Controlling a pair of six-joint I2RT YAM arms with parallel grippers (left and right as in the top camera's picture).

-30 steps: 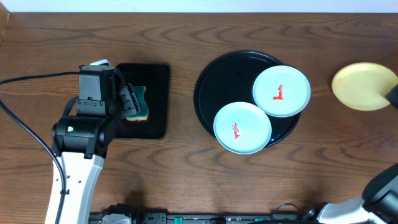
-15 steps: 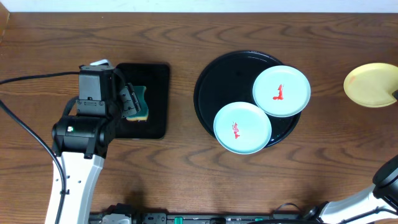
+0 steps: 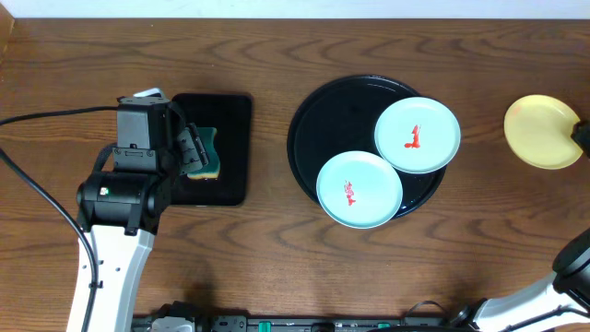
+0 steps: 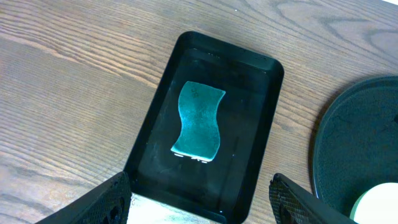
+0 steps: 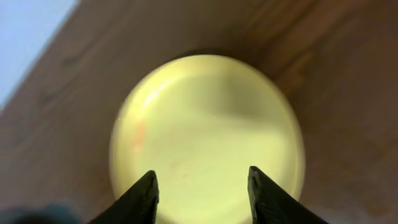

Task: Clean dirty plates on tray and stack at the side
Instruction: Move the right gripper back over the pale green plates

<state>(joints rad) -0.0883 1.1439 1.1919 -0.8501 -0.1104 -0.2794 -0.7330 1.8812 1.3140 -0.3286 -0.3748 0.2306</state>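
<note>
Two pale mint-white plates, each with a red sauce smear, lie on the round black tray: one at its back right, one at its front. The pale yellow plate lies off the tray on the table at the far right and fills the right wrist view, blurred. My right gripper is open over it, fingers apart and nothing between them; it shows at the overhead frame's right edge. My left gripper is open and empty above the near end of the rectangular tray.
A small rectangular black tray at the left holds a green sponge, also in the left wrist view. The left arm's cable runs across the table's left side. The round tray's rim shows at the left wrist view's right.
The yellow plate moved right, then back a little to the left, and now looks smaller. The right gripper shifted with it. The left arm, sponge and mint plates have not moved.
</note>
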